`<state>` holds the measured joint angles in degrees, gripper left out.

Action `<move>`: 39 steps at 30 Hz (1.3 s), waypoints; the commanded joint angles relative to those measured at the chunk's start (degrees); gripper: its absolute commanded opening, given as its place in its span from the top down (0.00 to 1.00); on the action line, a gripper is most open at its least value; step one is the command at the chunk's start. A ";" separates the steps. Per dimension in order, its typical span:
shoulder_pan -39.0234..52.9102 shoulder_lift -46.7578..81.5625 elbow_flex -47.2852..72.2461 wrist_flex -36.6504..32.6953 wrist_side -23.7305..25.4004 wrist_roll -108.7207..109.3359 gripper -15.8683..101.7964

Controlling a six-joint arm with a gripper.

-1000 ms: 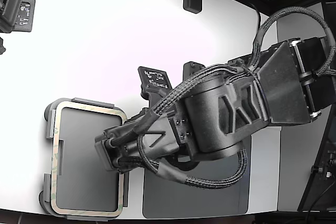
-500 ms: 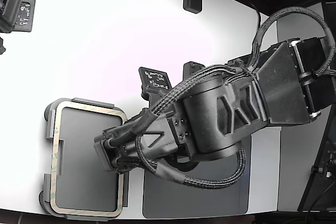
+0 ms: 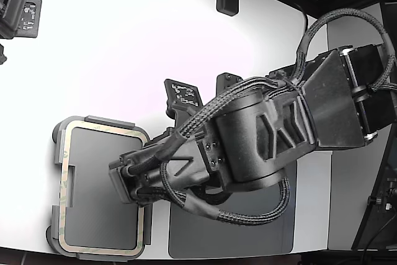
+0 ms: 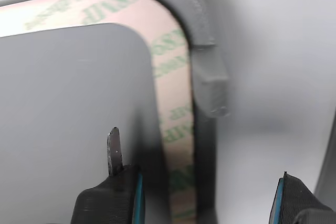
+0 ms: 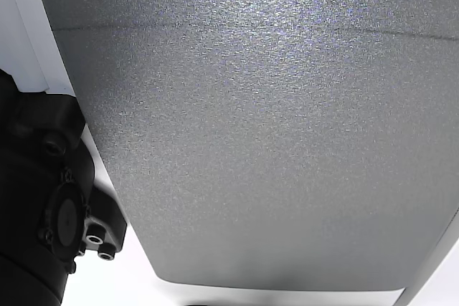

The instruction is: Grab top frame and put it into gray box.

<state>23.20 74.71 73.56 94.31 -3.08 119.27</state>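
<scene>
While the white table [image 3: 111, 54] fills most of the exterior view, the black arm [image 3: 273, 134] reaches across it from that view's right, its braided cables looping over a dark gray mat [image 3: 248, 240] that lies flat near the table's near edge. Just beside the mat, toward the exterior view's left, sits the gray box [image 3: 57, 153], a shallow tray with rounded corners and raised tabs along its rim. The top frame [image 3: 102, 128] lies flat in the box, following its outline, so its long axis runs from the far side of the table toward the near edge in this view, with the short sides at the far and near ends. The arm's head covers part of the frame's side nearest the mat.

Only the wrist view shows the gripper [image 4: 207, 198]: its two blue-padded fingers [image 4: 137, 198] stand apart, one over the box's gray floor and the other outside the rim, straddling the frame's strip without closing on it. That view also shows green lettering printed on the cream strip and a rim tab [image 4: 211, 90] of the box. The other view shows little but the mat's grainy surface. Dark fixtures [image 3: 18, 13] stand at the table's far edge.
</scene>
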 commanded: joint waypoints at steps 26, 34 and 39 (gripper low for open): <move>-16.17 55.20 43.33 -38.85 17.67 -104.06 0.02; -23.82 71.46 59.41 -39.64 9.84 -111.36 0.02; -24.43 83.06 69.52 -38.94 9.40 -112.50 0.02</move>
<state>-0.18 149.68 138.52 55.46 6.50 7.12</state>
